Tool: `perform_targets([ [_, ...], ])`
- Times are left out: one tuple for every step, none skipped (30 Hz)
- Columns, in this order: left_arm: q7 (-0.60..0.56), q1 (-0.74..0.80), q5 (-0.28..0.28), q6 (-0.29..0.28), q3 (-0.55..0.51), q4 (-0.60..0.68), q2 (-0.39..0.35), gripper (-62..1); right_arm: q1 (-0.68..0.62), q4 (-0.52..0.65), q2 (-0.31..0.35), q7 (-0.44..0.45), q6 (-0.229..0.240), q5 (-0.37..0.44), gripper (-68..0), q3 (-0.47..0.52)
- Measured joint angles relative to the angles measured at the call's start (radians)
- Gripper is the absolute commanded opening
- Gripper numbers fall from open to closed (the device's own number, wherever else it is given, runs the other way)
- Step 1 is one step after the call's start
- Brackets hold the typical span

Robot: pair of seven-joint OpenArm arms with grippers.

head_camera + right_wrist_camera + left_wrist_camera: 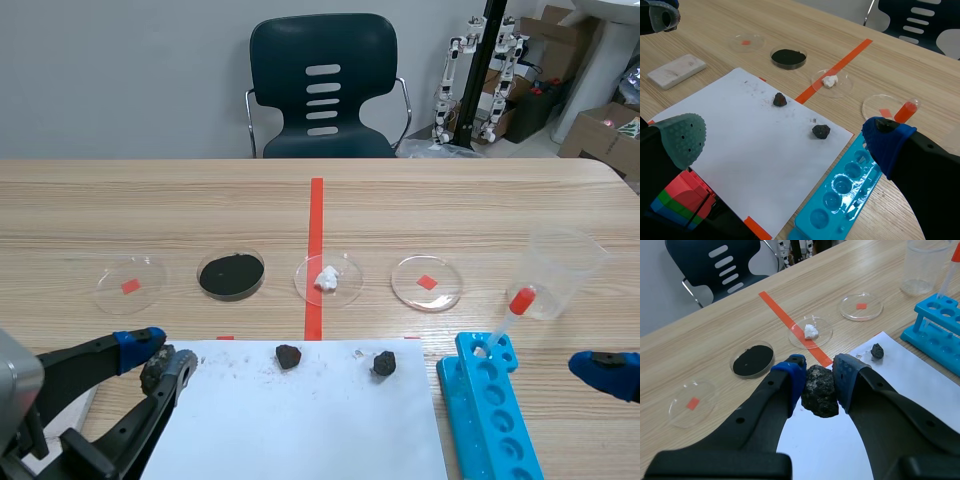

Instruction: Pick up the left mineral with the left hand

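Observation:
A dark, rough mineral (820, 395) is pinched between the blue pads of my left gripper (818, 384), which is shut on it. In the scene view this gripper (158, 358) hangs at the left edge of the white paper (300, 420) with the mineral (154, 376) in it. Two smaller dark minerals lie on the paper: one (288, 355) near the red tape line, one (384, 363) further right. My right gripper (785, 145) is open and holds nothing, raised above the table's right side (605, 372), beside the rack.
A row of petri dishes runs behind the paper: a tagged one (129, 283), black powder (231, 274), a white lump (328, 279), another tagged one (427, 282). A plastic beaker (562, 272), red-bulbed pipette (511, 312) and blue tube rack (490, 405) stand right. A white block (676, 70) lies left.

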Motion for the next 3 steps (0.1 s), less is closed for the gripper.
perform_targets([
  [0.000, 0.000, 0.000, 0.000, 0.000, 0.000, 0.000, -52.4, 0.000, 0.000, 0.000, 0.000, 0.000, 0.000, 0.4, 0.000],
  [0.000, 0.000, 0.000, 0.000, 0.000, 0.000, 0.000, -52.4, 0.000, 0.000, 0.000, 0.000, 0.000, 0.000, 0.4, 0.000],
  [0.000, 0.000, 0.000, 0.000, 0.000, 0.000, 0.000, -52.4, 0.000, 0.000, 0.000, 0.000, 0.000, 0.000, 0.4, 0.000],
])
